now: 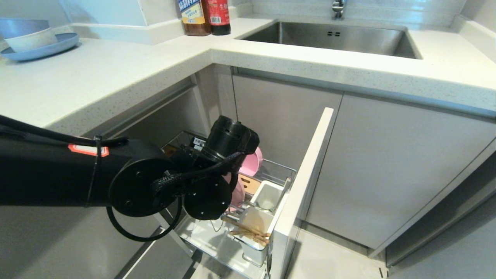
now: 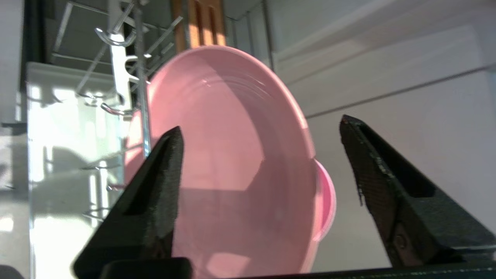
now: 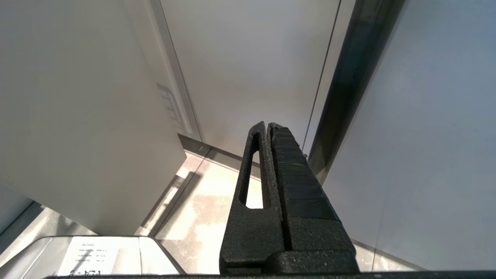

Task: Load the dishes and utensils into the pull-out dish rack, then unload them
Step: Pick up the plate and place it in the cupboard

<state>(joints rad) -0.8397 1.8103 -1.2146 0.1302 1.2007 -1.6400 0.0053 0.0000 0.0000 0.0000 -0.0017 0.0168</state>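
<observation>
The pull-out dish rack (image 1: 288,176) stands drawn out of the cabinet under the counter corner. A pink plate (image 2: 232,155) stands on edge in it, in front of the slotted wooden strip (image 2: 201,23). The pink bowl (image 1: 254,161) stands just behind the plate; its rim (image 2: 327,201) peeks past the plate's edge. My left gripper (image 2: 260,124) is open, its fingers either side of the plate's rim and holding nothing. Wooden chopsticks (image 1: 248,231) lie across a white utensil cup (image 1: 255,221) at the rack's front. My right gripper (image 3: 268,124) is shut and empty, parked low beside cabinet fronts.
The rack's pale front panel (image 1: 306,182) stands just right of my left arm. A blue plate with stacked bowls (image 1: 35,40) sits at the counter's far left. Two bottles (image 1: 205,15) stand beside the steel sink (image 1: 333,37). Closed cabinet doors (image 1: 387,162) fill the right.
</observation>
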